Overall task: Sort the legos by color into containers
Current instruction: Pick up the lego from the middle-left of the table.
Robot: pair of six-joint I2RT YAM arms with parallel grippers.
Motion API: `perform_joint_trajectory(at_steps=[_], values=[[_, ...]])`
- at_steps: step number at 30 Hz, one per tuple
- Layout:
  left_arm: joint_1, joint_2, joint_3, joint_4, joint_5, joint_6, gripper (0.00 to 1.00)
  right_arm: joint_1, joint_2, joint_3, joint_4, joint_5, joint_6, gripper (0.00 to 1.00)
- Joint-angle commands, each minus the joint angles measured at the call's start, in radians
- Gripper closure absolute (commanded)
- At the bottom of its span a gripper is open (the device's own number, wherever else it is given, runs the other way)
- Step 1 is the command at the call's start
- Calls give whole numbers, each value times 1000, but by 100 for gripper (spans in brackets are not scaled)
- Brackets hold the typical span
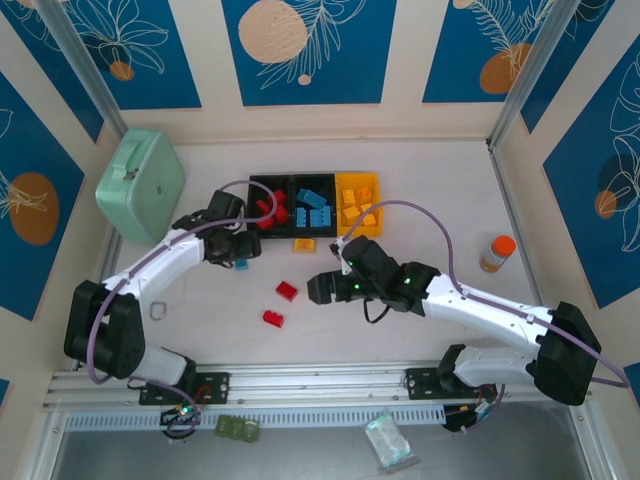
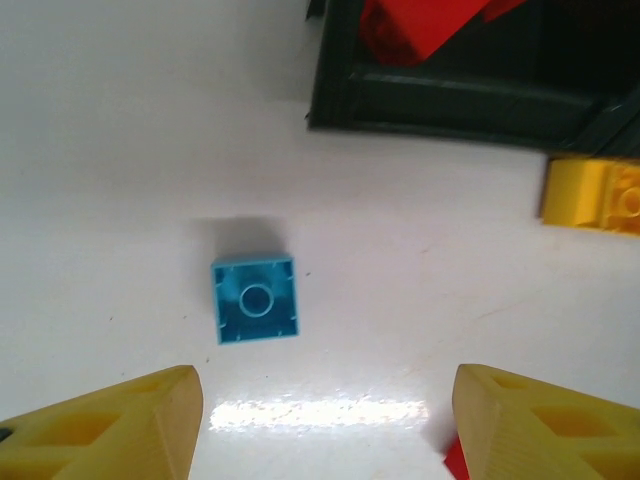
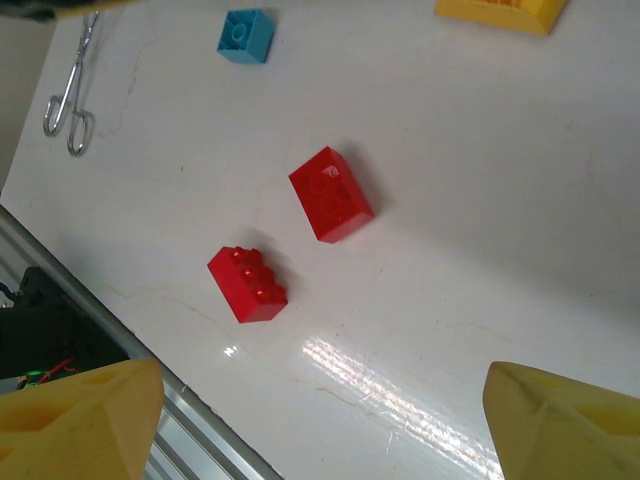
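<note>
The left gripper (image 2: 325, 405) stands well open and empty over the white table (image 2: 120, 150). A small blue square plastic brick (image 2: 255, 300) lies upside down before it, near the black plastic bin (image 2: 450, 95). The right gripper (image 3: 320, 410) is wide open, holding nothing, above two red plastic bricks (image 3: 332, 194).

Glossy, smooth plastic legos (image 3: 330, 195) on a shiny white table (image 3: 500, 200) (glare streaks show).

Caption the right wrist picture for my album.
Open right claw near the upper red lego and lower red lego on the table.
</note>
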Motion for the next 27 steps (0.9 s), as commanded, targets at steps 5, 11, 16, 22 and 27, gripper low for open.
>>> perform_joint_trajectory(at_steps=[5, 11, 16, 22, 27], values=[[-4, 83, -38, 34, -78, 40, 31, 15, 29, 38, 10, -13, -21, 17], [6, 168, -50, 95, -125, 35, 35, 20, 34, 22, 26, -19, -7, 17], [10, 218, -54, 140, -114, 45, 47, 20, 33, 11, 26, -18, 2, 18], [10, 214, -63, 143, -88, 52, 68, 20, 40, 13, 29, -16, 5, 18], [10, 150, -70, 104, -61, 64, 73, 19, 58, 22, 31, -17, 5, 18]])
